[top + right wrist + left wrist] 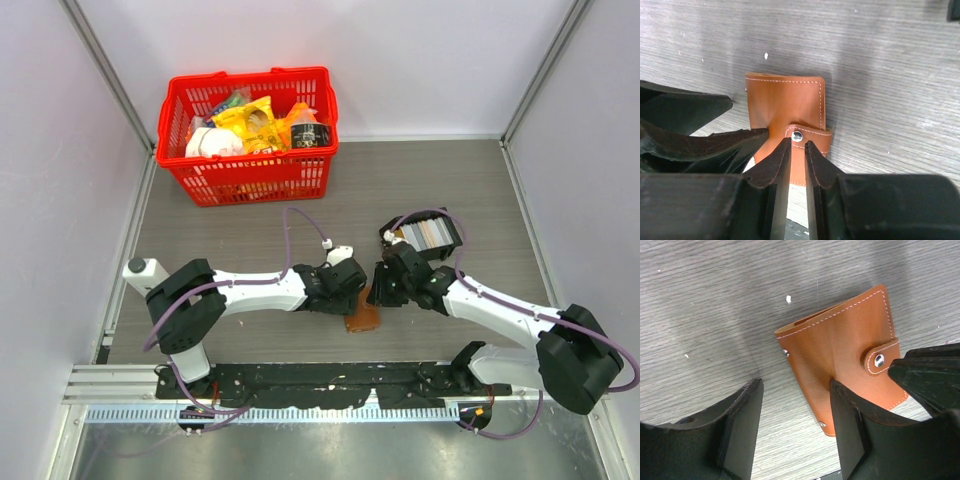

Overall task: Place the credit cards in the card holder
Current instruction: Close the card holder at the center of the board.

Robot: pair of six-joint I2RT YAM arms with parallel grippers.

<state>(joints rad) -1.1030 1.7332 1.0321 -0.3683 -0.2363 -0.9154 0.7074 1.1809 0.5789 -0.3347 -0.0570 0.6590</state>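
Card holder lies closed on the wood-grain table, between my two wrists, snap tab still fastened over the front flap. The credit cards sit upright in the small black tray just behind the right arm, well apart from the wallet. None loaded yet, so I judge the step in hand to be opening the wallet.

Left gripper: jaws parted wide, nothing between them. One finger rests on or just over the wallet's left side; the other is over bare table. I can't tell whether it presses down.

Right gripper: fingers drawn to a narrow slit, tips right at the snap button. From the wrist view I cannot tell if they pinch the tab or only hover at it; nothing is clearly gripped.

How I'd run it:
- Left finger pins the wallet body flat, away from the tab, so the leather doesn't lift whole.
- Right tips take the tab's free edge, not the metal stud, then peel away from the snap.
- Pull slow; thin leather will likely slide or flip if the pin is weak.
- Once unsnapped, fold the cover open before fetching a card.

The red basket at the back is no part of this.
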